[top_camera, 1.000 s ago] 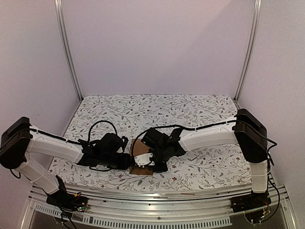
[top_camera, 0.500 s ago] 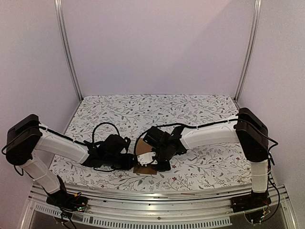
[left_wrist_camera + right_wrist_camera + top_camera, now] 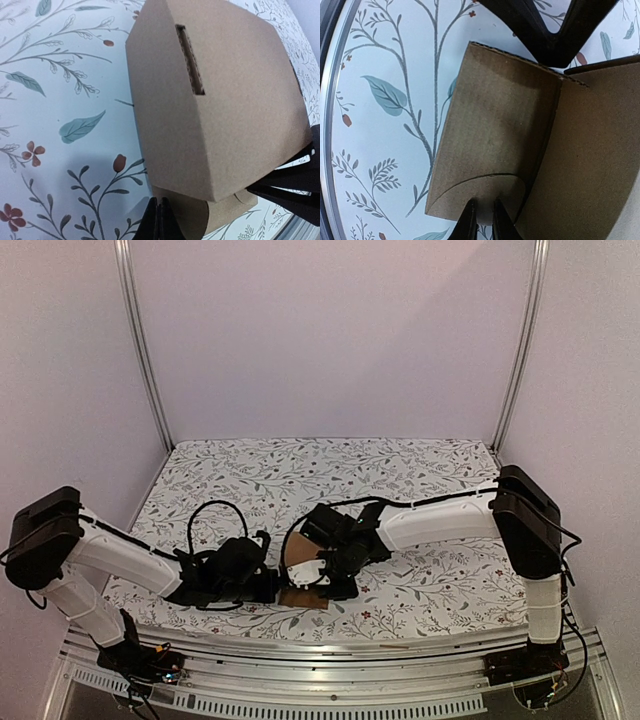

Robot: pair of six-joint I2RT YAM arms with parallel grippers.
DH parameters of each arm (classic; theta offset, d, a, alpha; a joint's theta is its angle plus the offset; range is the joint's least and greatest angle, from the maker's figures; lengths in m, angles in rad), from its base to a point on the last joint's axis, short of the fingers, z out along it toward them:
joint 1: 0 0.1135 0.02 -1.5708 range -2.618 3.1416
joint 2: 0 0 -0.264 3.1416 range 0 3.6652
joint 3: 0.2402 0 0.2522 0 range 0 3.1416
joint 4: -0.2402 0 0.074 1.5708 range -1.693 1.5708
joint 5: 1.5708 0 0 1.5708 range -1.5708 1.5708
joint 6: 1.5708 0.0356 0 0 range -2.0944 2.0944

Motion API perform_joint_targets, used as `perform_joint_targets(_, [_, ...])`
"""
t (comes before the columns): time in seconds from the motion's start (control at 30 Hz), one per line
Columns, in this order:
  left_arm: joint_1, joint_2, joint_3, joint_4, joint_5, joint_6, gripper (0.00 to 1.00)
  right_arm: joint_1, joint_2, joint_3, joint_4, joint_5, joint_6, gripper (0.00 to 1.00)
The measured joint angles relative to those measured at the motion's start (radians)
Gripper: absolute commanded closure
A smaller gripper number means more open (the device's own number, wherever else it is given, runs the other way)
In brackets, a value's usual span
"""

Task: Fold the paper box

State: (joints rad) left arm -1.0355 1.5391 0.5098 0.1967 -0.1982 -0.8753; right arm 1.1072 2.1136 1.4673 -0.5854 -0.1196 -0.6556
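Sitting just ahead of the left tool (image 3: 159,223) (closed, empty) is the box (image 3: 215,110). The narrow right tool (image 3: 484,221) is at its flap (image 3: 490,145).

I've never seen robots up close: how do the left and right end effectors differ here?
The left end effector is shut tight on nothing; the right end effector is slightly parted, at a flap of the paper box. The left meets the box from the left, the right from the right. Both are black.
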Motion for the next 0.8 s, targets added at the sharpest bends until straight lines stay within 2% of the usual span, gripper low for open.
perform_joint_targets(0.4, [-0.011, -0.026, -0.046, 0.076, -0.008, -0.013, 1.0, -0.016, 0.016, 0.02, -0.016, -0.073, 0.0, 0.89])
perform_joint_targets(0.8, [-0.018, 0.01, -0.052, 0.135, 0.007, -0.112, 1.0, -0.032, 0.023, 0.029, -0.037, -0.101, 0.001, 0.89])
